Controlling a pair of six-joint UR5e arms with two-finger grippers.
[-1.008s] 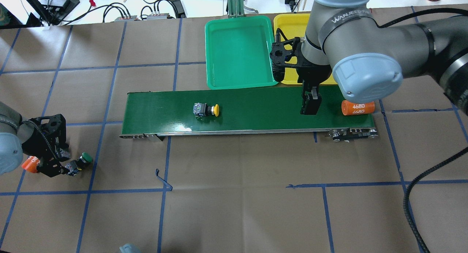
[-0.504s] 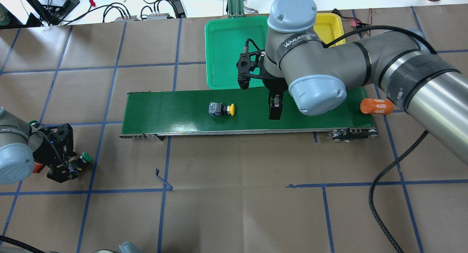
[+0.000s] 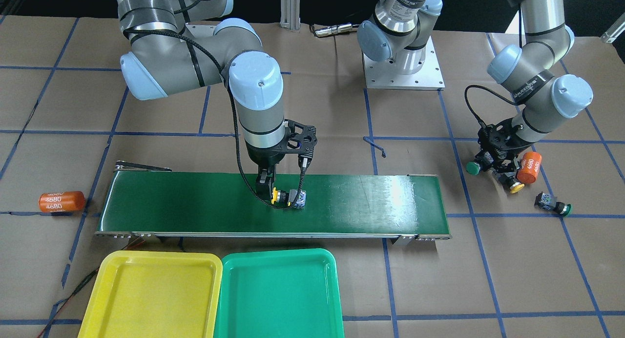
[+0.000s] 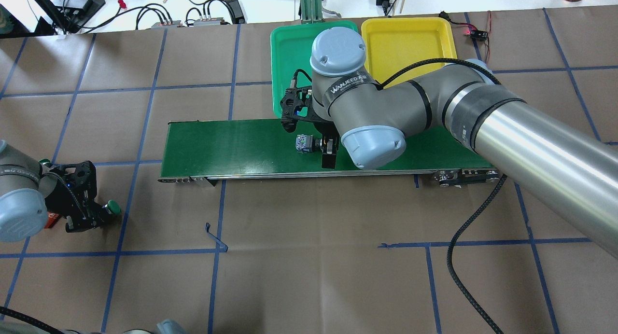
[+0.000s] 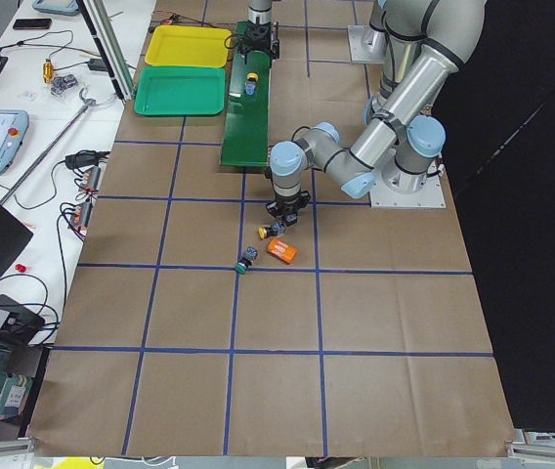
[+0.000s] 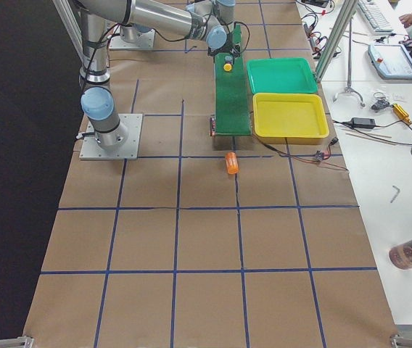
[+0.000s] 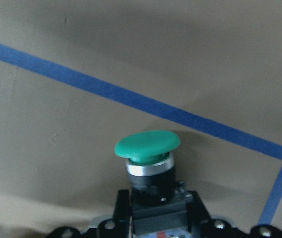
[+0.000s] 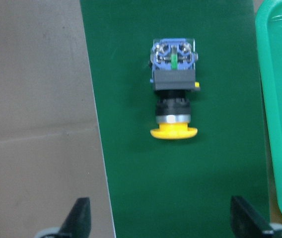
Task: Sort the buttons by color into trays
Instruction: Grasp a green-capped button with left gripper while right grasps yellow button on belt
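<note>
A yellow button (image 4: 305,144) lies on its side on the dark-green belt (image 4: 231,146), also in the right wrist view (image 8: 175,99). My right gripper (image 4: 328,153) hangs open just over its cap end, fingers wide apart (image 8: 161,225). My left gripper (image 4: 89,218) is low on the table, shut on a green button (image 7: 148,148) whose cap (image 4: 113,207) sticks out in front. The green tray (image 4: 289,49) and yellow tray (image 4: 408,44) sit side by side beyond the belt; both look bare.
By my left gripper (image 3: 490,164) lie a yellow button (image 3: 512,185), an orange "4680" cylinder (image 3: 528,167) and another green button (image 3: 552,203). A second orange cylinder (image 3: 61,201) lies on the table off the belt's end. Cables run past the trays.
My right arm swept left along the belt to the yellow button, which rode right. The orange cylinder ran off the belt's end. My left gripper closed in around the green button.
</note>
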